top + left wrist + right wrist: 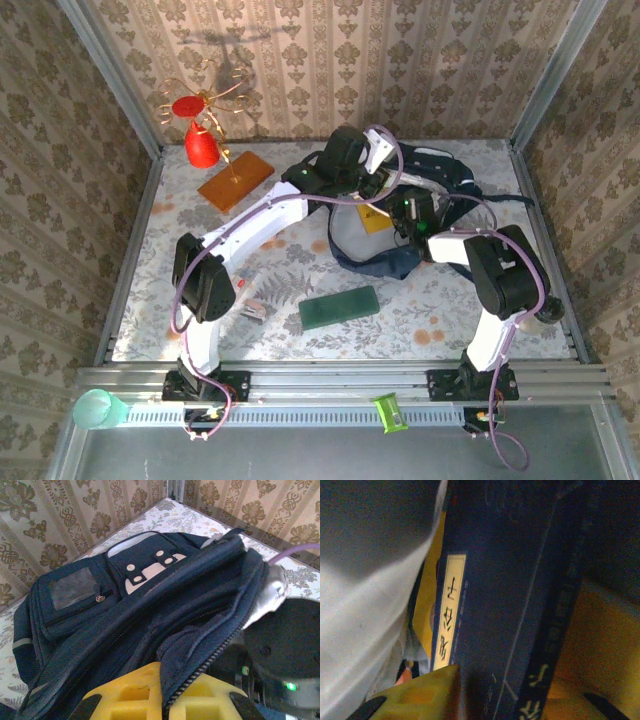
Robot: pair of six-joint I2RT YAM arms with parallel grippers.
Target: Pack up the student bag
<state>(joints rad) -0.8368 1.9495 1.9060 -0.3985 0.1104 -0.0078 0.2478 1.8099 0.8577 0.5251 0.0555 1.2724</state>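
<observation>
**Bag** (380,262): navy with a pale patch and front zip pockets. It lay on the bench (450,320) at far centre-right, its mouth open and pale lining showing inside. Both arms reached to it from the near edge.

**Left hand** (167,700): yellow fingers (125,697) pressed together on the bag's unzipped rim. A fold of navy cloth and zip teeth ran up between them. It sat at the far-left side of the mouth.

**Right hand** (510,695): down inside the bag, with pale lining to its left. A booklet stood between its two yellow fingers. Whether they clamped the booklet or stood apart from it, I could not tell.

**Booklet** (505,580): navy cover with a narrow cream label (449,610) bearing dark characters. It stood on edge within the bag.

**Green book** (339,307): flat on the bench at near centre, well apart from the bag.

**Orange board** (235,180): flat at far left, set at an angle.

**Red cone** (201,146): held up at far left on a gold wire stand that rose from the board. A red disc and thin wire loops stood above it.

**Small pink-and-white object** (252,310): on the bench beside the left arm's lower link, too small to identify.

**Teal cup** (95,408): on the near rail at the left end.

**Green clip** (388,412): on the near rail, between the two arm bases.
</observation>
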